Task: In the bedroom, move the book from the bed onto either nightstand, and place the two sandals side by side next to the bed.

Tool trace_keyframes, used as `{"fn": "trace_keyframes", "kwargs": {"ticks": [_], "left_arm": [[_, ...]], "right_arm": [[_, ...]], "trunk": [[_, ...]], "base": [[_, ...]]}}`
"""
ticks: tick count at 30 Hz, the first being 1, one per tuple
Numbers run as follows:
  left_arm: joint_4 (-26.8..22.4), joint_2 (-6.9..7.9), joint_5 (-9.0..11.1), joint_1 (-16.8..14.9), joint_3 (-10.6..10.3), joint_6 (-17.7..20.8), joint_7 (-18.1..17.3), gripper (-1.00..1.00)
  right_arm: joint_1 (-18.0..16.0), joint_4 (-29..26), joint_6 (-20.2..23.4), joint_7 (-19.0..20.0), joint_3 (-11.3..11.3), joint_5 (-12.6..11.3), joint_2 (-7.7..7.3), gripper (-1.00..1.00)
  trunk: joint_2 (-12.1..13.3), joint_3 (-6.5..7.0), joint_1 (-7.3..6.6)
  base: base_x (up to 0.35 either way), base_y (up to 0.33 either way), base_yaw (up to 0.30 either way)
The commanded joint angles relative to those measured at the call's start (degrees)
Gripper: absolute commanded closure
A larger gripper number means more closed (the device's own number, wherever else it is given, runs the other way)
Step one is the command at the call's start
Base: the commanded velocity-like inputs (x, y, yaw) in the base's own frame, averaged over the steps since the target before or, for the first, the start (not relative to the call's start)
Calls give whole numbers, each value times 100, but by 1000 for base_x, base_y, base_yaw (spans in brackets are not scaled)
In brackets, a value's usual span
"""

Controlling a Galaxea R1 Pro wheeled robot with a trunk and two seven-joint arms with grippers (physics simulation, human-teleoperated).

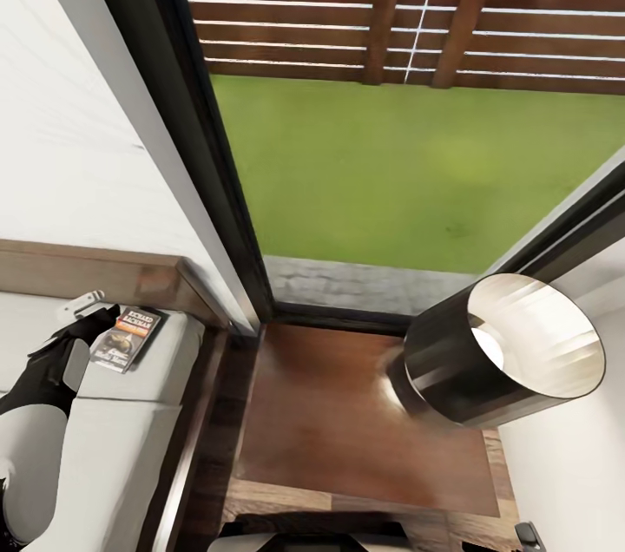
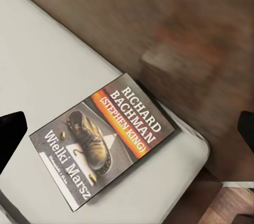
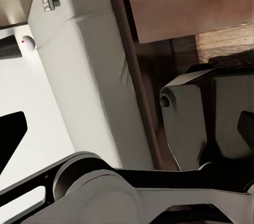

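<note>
Book (image 2: 103, 142) lies flat, cover up, at the corner of the bed's mattress (image 1: 130, 413), close under the headboard (image 1: 95, 274). Left gripper (image 1: 82, 326) hovers just beside it in the head view; its wrist camera looks straight down on the cover with dark fingertips (image 2: 11, 134) spread wide either side, jaws released, likely lined up to grasp. Nightstand (image 1: 347, 413) stands just beside the bed, its top partly taken by a lamp (image 1: 503, 352), so the bare near part suits the drop. Right gripper (image 3: 127, 139): tips apart, holding nothing.
</note>
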Motion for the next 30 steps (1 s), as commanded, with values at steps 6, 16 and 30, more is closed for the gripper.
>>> {"fn": "trace_keyframes", "kwargs": {"ticks": [6,16,30], "left_arm": [[-7,-2,56,-2,11,28,7,-100],[-7,6,56,-2,22,30,7,-100],[-11,288,81,-2,40,40,-2,-100]], "right_arm": [[-2,2,62,19,30,-44,0,-100],[-2,2,66,19,30,-44,-3,-100],[-2,2,65,19,31,-44,-3,-100]], "trunk": [[-8,-6,2],[-8,-77,2],[-8,-200,2]], "base": [[0,0,0],[0,0,0],[0,0,0]]}}
